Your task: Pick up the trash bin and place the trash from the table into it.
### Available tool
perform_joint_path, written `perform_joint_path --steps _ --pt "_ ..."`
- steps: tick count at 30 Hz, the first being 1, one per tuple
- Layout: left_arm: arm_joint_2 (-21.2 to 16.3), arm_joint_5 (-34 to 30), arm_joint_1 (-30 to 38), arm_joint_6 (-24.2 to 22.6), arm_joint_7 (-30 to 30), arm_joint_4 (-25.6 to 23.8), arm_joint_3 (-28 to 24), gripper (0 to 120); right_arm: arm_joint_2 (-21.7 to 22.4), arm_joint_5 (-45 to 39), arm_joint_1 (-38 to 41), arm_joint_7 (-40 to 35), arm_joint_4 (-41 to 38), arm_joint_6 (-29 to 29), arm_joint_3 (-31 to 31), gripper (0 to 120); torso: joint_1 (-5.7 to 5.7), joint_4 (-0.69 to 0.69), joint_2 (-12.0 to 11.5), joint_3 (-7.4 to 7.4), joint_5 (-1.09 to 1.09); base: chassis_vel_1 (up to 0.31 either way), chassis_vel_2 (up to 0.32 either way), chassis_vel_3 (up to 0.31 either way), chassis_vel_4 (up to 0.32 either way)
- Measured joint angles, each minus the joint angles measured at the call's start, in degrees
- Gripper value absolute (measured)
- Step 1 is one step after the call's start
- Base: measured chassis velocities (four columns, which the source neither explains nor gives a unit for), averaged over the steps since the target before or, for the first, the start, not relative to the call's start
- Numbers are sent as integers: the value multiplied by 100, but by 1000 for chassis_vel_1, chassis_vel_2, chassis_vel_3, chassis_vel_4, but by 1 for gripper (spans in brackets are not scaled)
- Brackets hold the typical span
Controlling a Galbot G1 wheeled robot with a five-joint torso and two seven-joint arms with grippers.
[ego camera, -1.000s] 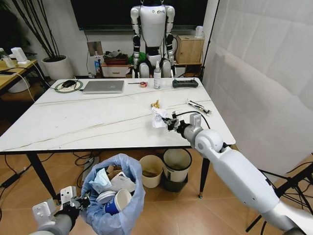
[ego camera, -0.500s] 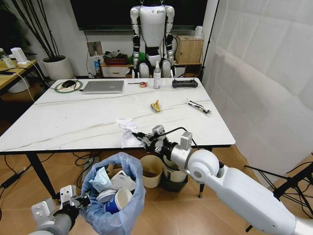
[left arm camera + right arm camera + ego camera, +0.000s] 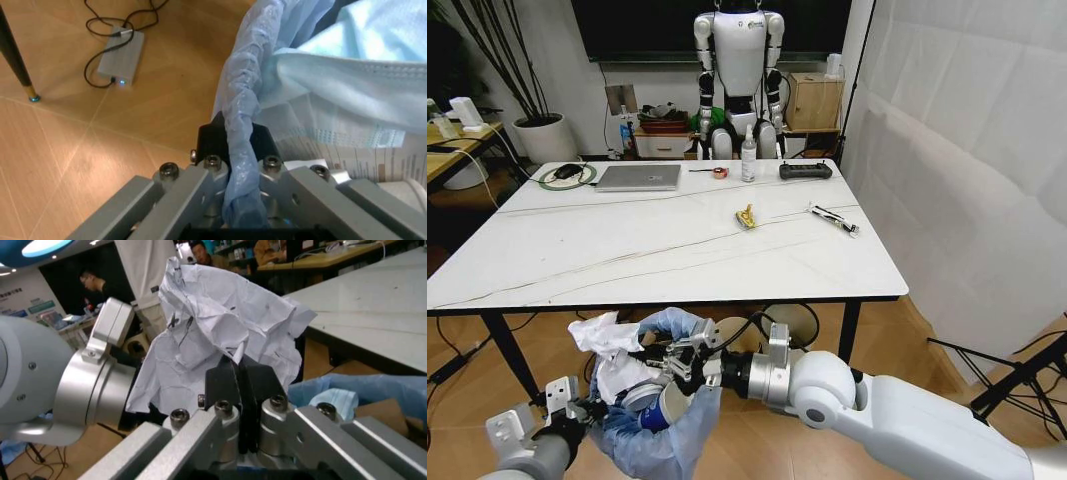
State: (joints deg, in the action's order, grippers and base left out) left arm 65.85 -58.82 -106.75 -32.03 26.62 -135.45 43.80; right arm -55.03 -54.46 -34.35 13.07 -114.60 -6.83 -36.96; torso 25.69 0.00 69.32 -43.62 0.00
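The trash bin (image 3: 667,440), lined with a light-blue bag, hangs low in front of the table (image 3: 577,250). My left gripper (image 3: 587,408) is shut on the bag's twisted rim (image 3: 238,115). A blue face mask (image 3: 347,85) and a blue paper cup (image 3: 659,410) lie inside. My right gripper (image 3: 642,352) is shut on a crumpled white paper (image 3: 605,333) and holds it just above the bin's mouth, in front of the tabletop's front edge. In the right wrist view the paper (image 3: 220,325) fans out past the closed fingers (image 3: 223,380). A yellow wrapper (image 3: 745,216) and a white wrapper (image 3: 834,219) lie on the table.
A silver laptop (image 3: 638,177), a spray bottle (image 3: 748,158) and a black controller (image 3: 805,170) stand along the table's far edge. A black table leg (image 3: 502,350) is left of the bin. A round bin rim (image 3: 799,316) shows behind my right arm. A power adapter (image 3: 123,55) lies on the floor.
My right gripper has carried the crumpled paper off the tabletop, over the front edge and to the left, to just above the bin. The left gripper still holds the bag rim.
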Motion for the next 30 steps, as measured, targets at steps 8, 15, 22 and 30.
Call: perform_joint_path --steps 8,15,22,30 --pt "-31 -89 21 -29 48 -6 5 0 -118 364 -47 39 495 52 -131 0 0 0 0 0 0 0 0 0 0" --pt "-81 -126 10 -71 108 -15 16 0 -95 740 -39 36 707 87 -138 0 0 0 0 -1 0 0 0 0 0" --pt "-126 -107 31 -158 146 4 18 0 -82 1062 67 -140 554 -55 -170 0 0 0 0 -1 0 0 0 0 0" --pt "-166 -127 28 -159 143 13 37 0 6 1166 394 -227 36 -728 -313 0 0 0 -1 -1 0 0 0 0 0"
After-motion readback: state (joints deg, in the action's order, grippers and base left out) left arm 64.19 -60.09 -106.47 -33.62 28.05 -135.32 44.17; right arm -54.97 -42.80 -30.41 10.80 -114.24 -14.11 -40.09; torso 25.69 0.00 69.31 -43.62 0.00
